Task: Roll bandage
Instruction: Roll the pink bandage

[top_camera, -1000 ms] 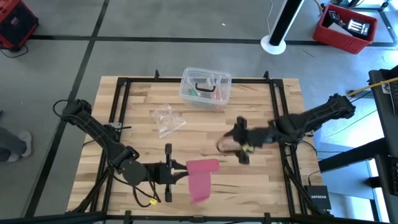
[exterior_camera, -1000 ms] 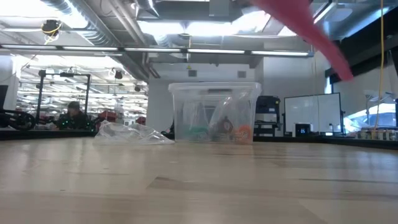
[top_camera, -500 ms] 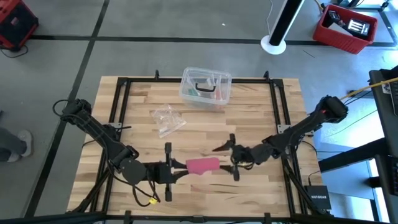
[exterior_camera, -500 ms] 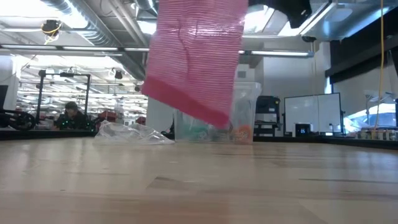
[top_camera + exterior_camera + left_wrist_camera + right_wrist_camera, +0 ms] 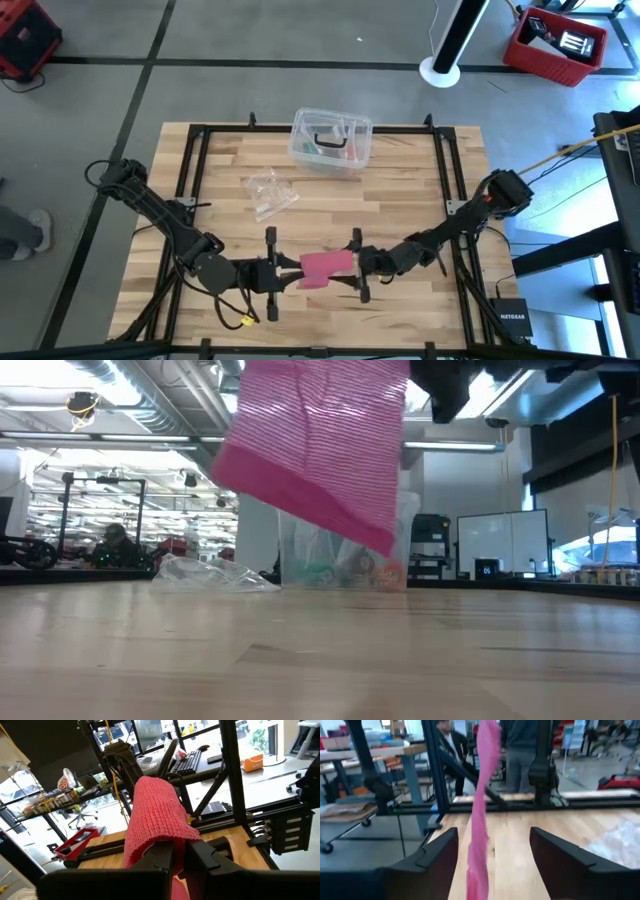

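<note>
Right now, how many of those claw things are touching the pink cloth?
1. The left gripper is shut on the bandage, held above the table's near edge. The right gripper brackets the free end, open, apart.

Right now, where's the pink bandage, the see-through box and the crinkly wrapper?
bandage [image 5: 326, 265]: high view, middle of the pink strip
clear box [image 5: 331, 139]: high view, lid centre
wrapper [image 5: 270, 192]: high view, crumpled middle

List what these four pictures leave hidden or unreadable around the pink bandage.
- Low view: the bandage runs off the top edge, so neither grip shows.
- High view: the left pincer's tips are hidden by the bandage.
- Right wrist view: the bandage's lower end is cut by the bottom edge, between the right pincer fingers.
</note>
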